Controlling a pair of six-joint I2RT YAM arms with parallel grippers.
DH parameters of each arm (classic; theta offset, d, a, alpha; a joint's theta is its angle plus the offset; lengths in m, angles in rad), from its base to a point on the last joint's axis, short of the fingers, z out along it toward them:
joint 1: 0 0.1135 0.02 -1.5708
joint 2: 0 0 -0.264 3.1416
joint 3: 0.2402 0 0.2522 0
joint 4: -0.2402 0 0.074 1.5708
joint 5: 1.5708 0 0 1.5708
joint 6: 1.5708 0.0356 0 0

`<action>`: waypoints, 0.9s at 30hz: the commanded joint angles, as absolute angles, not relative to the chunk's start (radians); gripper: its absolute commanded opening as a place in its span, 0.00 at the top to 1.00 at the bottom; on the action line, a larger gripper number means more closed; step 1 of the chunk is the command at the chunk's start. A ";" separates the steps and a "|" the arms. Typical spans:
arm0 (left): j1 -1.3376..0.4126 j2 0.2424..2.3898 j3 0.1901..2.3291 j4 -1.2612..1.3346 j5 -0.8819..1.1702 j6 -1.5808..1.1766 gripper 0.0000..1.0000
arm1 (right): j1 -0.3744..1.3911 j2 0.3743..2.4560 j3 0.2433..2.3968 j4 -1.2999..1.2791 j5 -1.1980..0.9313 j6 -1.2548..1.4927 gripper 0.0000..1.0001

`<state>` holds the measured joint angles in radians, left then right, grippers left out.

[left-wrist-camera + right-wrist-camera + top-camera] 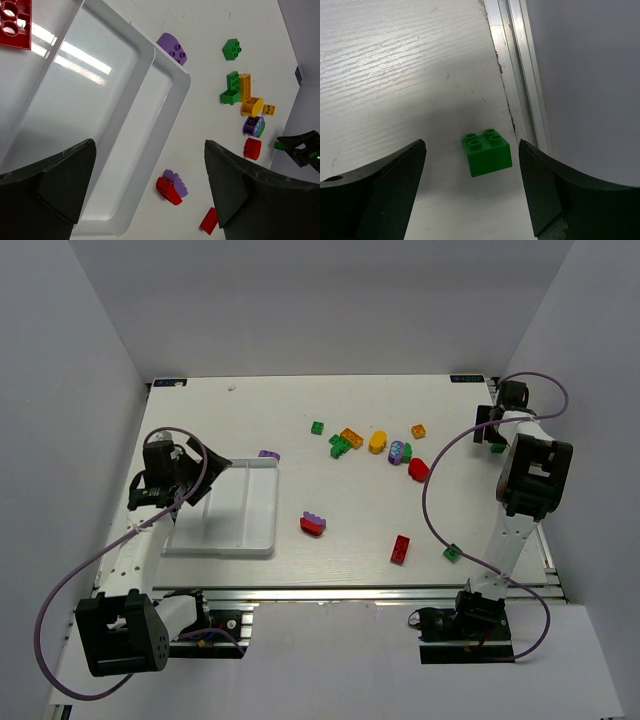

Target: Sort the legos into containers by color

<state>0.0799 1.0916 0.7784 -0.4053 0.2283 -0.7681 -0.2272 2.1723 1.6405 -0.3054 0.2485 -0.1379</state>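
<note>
The white tray (262,530) lies at the left, its long containers divided by low ridges (131,100). My left gripper (197,476) hangs open above it (150,150), nothing between its fingers. A flat red lego (14,24) lies in a far compartment. A purple lego (173,48) touches the tray's outer corner. My right gripper (495,430) is open at the far right, straddling a green lego (487,155) that rests on the table beside the metal edge rail; the fingers stand apart from it (471,146).
Loose legos lie mid-table: green (317,427), green with orange (345,443), yellow (378,441), orange (418,431), purple-green (399,452), red (418,470), red with purple (313,525), red (401,549), green (453,553). Walls enclose the table.
</note>
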 commanded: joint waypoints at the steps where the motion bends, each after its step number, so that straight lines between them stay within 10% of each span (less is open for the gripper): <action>1: 0.072 1.088 0.778 -0.380 0.224 -0.773 0.02 | -0.232 2.186 1.684 -0.296 0.241 -0.138 0.21; 27: 0.049 0.960 0.698 -0.279 0.416 -0.799 0.12 | -0.247 2.117 1.586 -0.272 0.091 -0.138 0.78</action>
<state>0.0563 1.0023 0.7261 -0.3058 0.3641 -0.7872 -0.2424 2.1742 1.6073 -0.2806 0.1417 -0.1383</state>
